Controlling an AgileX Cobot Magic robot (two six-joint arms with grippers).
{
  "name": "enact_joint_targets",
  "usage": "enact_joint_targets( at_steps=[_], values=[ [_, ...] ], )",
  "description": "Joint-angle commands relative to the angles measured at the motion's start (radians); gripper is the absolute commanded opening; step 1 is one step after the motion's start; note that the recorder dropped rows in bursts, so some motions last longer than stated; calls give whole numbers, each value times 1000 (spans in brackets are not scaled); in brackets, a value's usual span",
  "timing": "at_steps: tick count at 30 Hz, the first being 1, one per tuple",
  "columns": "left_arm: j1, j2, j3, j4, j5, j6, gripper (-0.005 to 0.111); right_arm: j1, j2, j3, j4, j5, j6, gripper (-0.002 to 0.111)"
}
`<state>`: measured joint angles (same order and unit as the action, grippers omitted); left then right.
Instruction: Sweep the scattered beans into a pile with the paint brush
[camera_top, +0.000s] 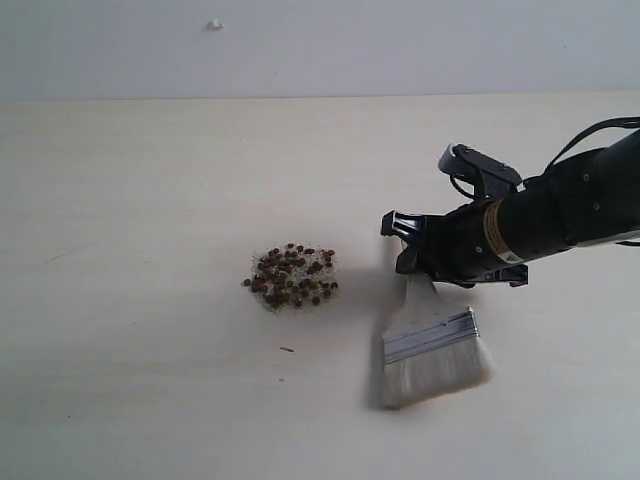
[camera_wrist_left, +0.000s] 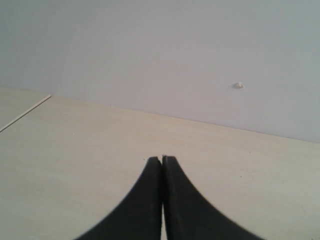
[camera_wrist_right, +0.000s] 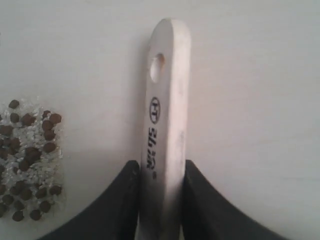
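Observation:
The reddish-brown beans and whitish crumbs lie gathered in one compact pile (camera_top: 290, 276) on the pale table, left of the brush; the same pile (camera_wrist_right: 29, 160) shows in the right wrist view. The paint brush (camera_top: 432, 345) lies to its right, whitish bristles toward the table's near edge, silver ferrule above them. My right gripper (camera_top: 405, 245) is opening around the wooden handle (camera_wrist_right: 166, 120), whose hole end sticks out past the fingers. My left gripper (camera_wrist_left: 161, 160) is shut on nothing and is out of the exterior view.
Two dark specks lie on the table below the pile. A small white blob (camera_top: 214, 25) sits on the back wall. The table's far edge meets the wall behind.

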<state>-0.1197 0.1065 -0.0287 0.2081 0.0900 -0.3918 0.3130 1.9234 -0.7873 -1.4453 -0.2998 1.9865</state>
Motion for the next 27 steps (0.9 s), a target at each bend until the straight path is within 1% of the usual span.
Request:
enact_joint_targets(
  at_steps=[1,7,11,15,16,21,24,27],
  values=[
    [-4,-3,5,-6,-1,-3,0,2,-5,3,-8,21,-36,30],
    [-4,-3,5,-6,-1,-3,0,2,-5,-17,0,10,-89,39],
    [-4,-3,5,-6,-1,-3,0,2,-5,-44,0,6,-108,39],
    [-4,-3,5,-6,-1,-3,0,2,-5,-68,-3,-43,-108,39],
    [-4,-3,5,-6,-1,-3,0,2,-5,-73,-3,-36,-108,39],
    [-4,-3,5,-6,-1,-3,0,2,-78,-77,-4,134,-182,38],
    [-4,-3,5,-6,-1,-3,0,2,-164,-54,-13,177,-242,23],
    [-4,-3,5,-6,-1,-3,0,2,-251,-15,-19,177,-242,1]
  ],
)
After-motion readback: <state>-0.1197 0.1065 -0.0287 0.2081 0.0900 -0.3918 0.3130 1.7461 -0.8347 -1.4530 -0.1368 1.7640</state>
